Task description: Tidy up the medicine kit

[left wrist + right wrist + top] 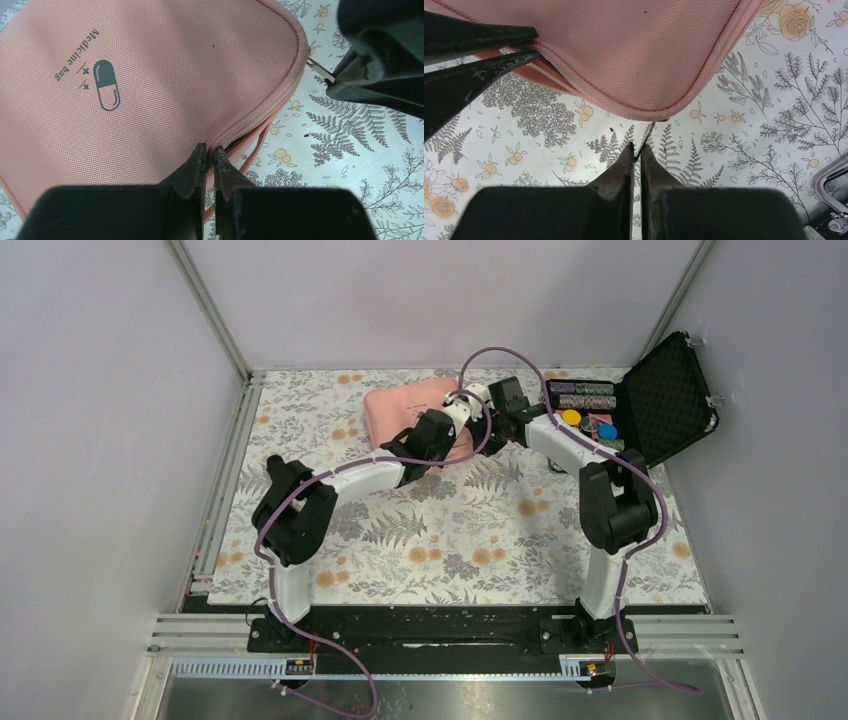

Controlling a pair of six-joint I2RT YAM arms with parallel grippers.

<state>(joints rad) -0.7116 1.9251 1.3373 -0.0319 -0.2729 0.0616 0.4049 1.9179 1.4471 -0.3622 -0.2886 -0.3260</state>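
White-and-black arms point(360, 475), purple cables point(500, 352), black left gripper point(210, 148), possibly scuffed

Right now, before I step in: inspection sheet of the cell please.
Surface: floral mat, flat, covering the table.
Job's things: pink medicine kit far centre, lid down; zipper pull sticking out at its corner.
Clutter: black case open far right, coloured chips inside.
Grippers: left pincer shut on the kit's zippered edge; right pincer shut on the zipper pull.
Cables: purple cables along both arms, one loop arching above the wrists.
Surroundings: grey walls, metal frame rails; black torch-like thing at the left, mostly hidden by the left arm.
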